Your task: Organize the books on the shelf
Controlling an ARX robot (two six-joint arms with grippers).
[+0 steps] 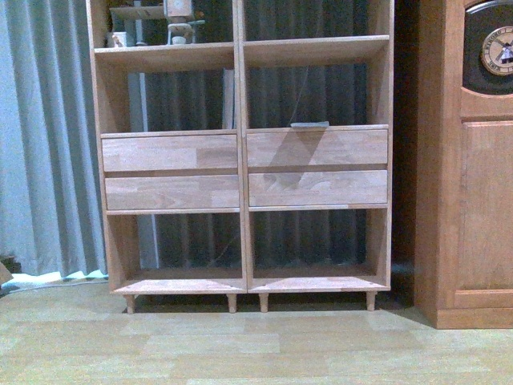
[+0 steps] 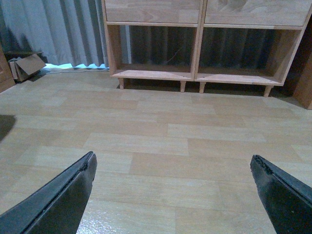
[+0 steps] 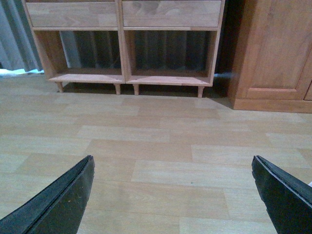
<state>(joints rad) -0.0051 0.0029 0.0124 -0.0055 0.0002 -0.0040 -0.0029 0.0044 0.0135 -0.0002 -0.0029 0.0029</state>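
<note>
The light-wood shelf (image 1: pixel 241 160) stands ahead on short legs, with open compartments, a central divider and plain drawer fronts. A thin grey-blue flat thing (image 1: pixel 309 124) lies on the ledge above the right drawers; I cannot tell whether it is a book. The teal book and the pale paperback are not clearly in view. My left gripper (image 2: pixel 173 163) is open and empty above bare floor, well short of the shelf (image 2: pixel 198 48). My right gripper (image 3: pixel 173 163) is open and empty above the floor, also short of the shelf (image 3: pixel 125 48). Neither arm shows in the front view.
A darker reddish cabinet (image 1: pixel 473 200) stands right of the shelf and shows in the right wrist view (image 3: pixel 273 53). A blue curtain (image 1: pixel 44 136) hangs at the left. A cardboard box (image 2: pixel 28 66) lies by the curtain. Small objects (image 1: pixel 178 24) sit in the shelf's top-left compartment.
</note>
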